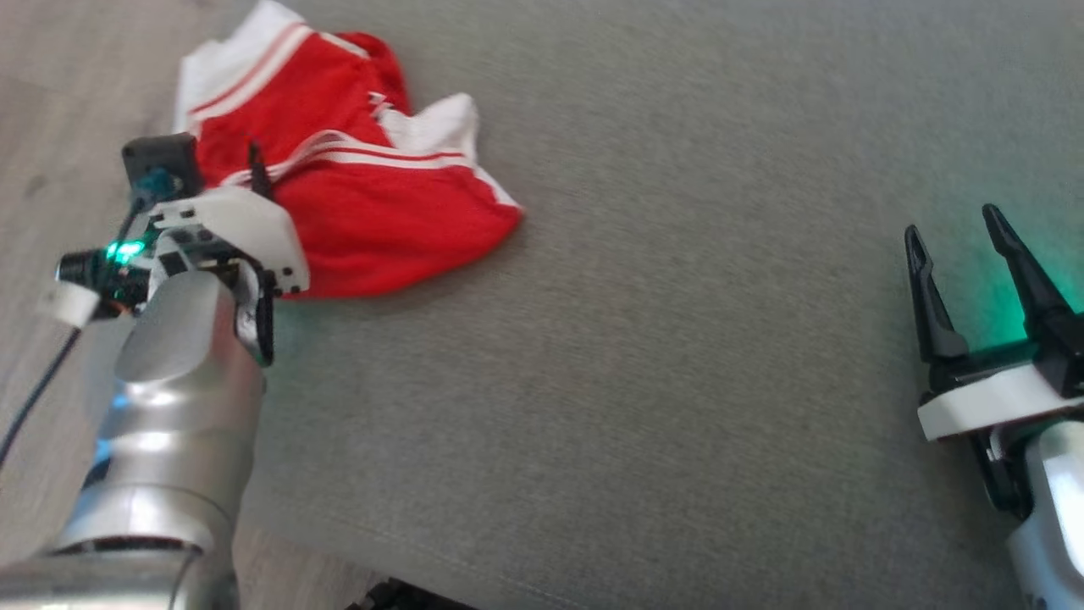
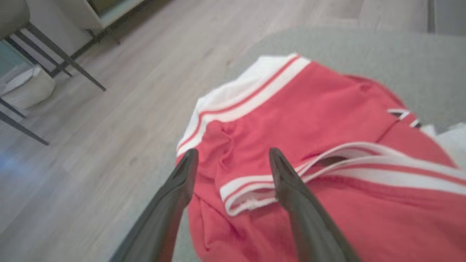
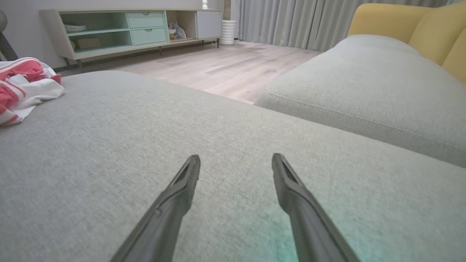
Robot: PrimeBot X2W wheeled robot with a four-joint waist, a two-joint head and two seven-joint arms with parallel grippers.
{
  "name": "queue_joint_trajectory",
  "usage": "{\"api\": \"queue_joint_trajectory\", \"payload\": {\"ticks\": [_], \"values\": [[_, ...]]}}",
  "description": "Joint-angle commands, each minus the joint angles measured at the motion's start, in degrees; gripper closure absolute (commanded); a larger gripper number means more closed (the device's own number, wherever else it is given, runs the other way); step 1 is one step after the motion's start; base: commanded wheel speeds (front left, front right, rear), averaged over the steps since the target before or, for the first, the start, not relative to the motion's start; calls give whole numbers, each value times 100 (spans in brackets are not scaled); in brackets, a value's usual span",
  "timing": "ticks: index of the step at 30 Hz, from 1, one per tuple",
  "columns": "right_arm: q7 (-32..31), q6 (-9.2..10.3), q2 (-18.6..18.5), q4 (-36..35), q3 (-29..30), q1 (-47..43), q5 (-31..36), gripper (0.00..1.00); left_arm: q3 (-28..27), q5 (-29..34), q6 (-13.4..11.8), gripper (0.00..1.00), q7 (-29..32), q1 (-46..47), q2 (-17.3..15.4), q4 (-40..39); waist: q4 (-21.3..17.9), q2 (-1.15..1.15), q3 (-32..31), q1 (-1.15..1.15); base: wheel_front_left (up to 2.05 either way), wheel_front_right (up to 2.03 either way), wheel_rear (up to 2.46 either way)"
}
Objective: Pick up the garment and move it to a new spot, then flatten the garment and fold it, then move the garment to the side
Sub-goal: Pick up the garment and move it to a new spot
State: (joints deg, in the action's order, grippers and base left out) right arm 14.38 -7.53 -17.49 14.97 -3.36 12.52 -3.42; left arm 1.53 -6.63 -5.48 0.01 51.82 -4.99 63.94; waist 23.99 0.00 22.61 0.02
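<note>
left claw (image 2: 233, 151) spread above garment (image 2: 309, 109) | right claw (image 3: 236, 156) spread, well apart

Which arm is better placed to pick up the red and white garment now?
Left. The left claw is open and poised right at the garment, at the left edge of the cushion. The right claw, also open, sits over bare cushion far from it.

No text, label, brand or number is readable on the garment (image 1: 364, 212) or elsewhere.
</note>
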Motion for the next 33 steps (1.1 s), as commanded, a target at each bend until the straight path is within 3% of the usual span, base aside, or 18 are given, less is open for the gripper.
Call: {"api": "queue_joint_trajectory", "payload": {"ticks": [1,4,5,6,7,17,27,33], "values": [[62,4,-90,-185,-127,48,51,0,-172,-69,-26,0,42,84,-308,-44,-267,0,259,-2,0,0,0],[62,4,-68,-183,-119,100,66,0,-176,-121,-41,0,459,222,-330,557,-385,0,321,-2,0,0,0],[62,4,-52,-180,-120,107,67,0,-152,-118,-1,6,588,224,-344,668,-419,0,324,-2,0,0,0],[62,4,-32,-177,-116,113,66,0,-148,-128,16,76,614,225,-369,722,-450,0,325,-2,0,0,0],[62,4,-17,-175,-113,116,66,0,-138,-132,38,100,569,227,-394,749,-472,0,324,-2,0,0,0],[62,4,398,-58,-211,55,95,0,59,58,-14,100,-1225,615,-861,369,-791,0,-328,-2,0,0,0],[62,4,1054,-67,-237,-384,19,0,780,661,232,100,-1482,1293,-1101,-839,-1789,0,-1593,-2,0,0,0],[62,4,1219,-161,-227,-768,-14,0,1019,712,429,100,-1452,1373,-1022,-1685,-2567,0,-2116,-2,0,0,0]]}}
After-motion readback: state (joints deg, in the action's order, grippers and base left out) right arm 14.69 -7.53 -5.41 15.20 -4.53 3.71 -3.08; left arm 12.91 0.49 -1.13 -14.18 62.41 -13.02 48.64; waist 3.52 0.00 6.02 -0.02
